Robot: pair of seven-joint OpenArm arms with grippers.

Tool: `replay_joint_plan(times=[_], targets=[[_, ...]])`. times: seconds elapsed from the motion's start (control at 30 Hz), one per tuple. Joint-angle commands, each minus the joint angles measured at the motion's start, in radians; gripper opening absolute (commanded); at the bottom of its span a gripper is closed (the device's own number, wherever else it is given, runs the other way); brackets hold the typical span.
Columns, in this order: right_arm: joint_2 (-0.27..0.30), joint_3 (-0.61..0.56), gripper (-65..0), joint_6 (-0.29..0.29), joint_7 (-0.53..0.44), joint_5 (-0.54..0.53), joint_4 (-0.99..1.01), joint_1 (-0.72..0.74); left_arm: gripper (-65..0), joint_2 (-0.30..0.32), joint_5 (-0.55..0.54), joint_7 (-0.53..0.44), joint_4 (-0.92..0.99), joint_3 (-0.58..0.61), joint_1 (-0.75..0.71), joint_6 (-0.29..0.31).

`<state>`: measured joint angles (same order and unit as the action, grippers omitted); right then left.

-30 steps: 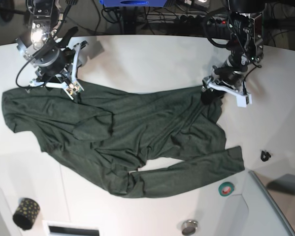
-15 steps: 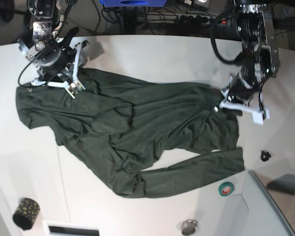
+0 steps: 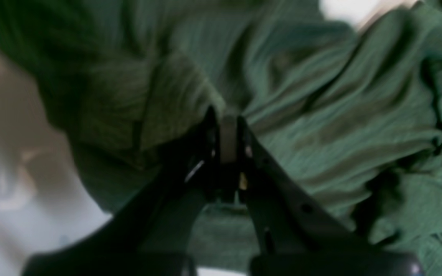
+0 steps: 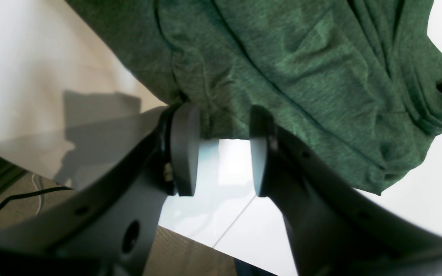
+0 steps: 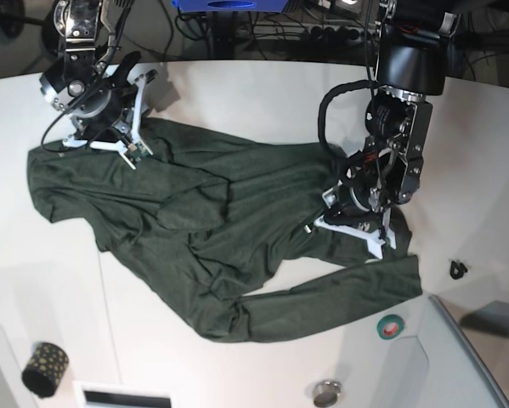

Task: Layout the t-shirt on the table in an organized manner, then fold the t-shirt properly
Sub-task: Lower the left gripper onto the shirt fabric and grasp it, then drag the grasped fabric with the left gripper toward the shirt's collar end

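The white surface (image 5: 262, 93) spreads wide beneath me, and the dark green t-shirt (image 5: 195, 221) lies crumpled across its middle, one long sleeve trailing toward the near edge. My left gripper (image 3: 228, 126) sits low over the shirt's right-hand side in the base view, jaws pressed together with a fold of the fabric bunched at their tips. My right gripper (image 4: 221, 153) rests at the shirt's far left corner, jaws apart, the cloth's hem lying between the pads (image 4: 184, 147). A green tape roll (image 5: 391, 325) sits near the sleeve.
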<state>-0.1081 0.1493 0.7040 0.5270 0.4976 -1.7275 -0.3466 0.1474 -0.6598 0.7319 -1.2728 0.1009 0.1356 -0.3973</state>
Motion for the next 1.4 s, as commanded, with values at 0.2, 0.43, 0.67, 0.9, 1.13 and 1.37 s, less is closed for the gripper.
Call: replay_joint_plan(times=[0.2, 0.43, 0.67, 0.9, 1.13, 1.37], targets=[[-0.002, 0.002, -44.1, -0.006, -0.011, -0.003, -0.018, 0.005, -65.0, -0.055, -0.007, -0.021, -0.051, 0.003, 0.074, 0.004], [0.003, 0.002, -44.1, -0.006, -0.011, -0.003, -0.018, 0.004, -65.0, -0.108, 0.001, -0.025, 0.028, 0.013, 0.140, 0.007], [0.003, 0.000, -44.1, -0.006, -0.011, -0.003, -0.016, 0.007, -65.0, -0.154, 0.001, -0.025, -0.005, 0.013, 0.192, 0.007], [0.003, -0.001, -44.1, -0.006, -0.009, -0.003, -0.016, 0.007, -65.0, -0.200, 0.001, -0.093, 0.100, 0.016, 0.273, 0.007], [0.003, -0.001, -44.1, -0.006, -0.009, -0.003, -0.016, 0.007, -65.0, -0.214, 0.001, -0.183, 0.229, 0.018, 0.319, 0.010], [0.003, -0.003, -44.1, -0.006, -0.009, -0.003, -0.016, 0.008, -65.0, -0.214, -0.001, -0.242, 0.157, 0.015, 0.332, 0.010]])
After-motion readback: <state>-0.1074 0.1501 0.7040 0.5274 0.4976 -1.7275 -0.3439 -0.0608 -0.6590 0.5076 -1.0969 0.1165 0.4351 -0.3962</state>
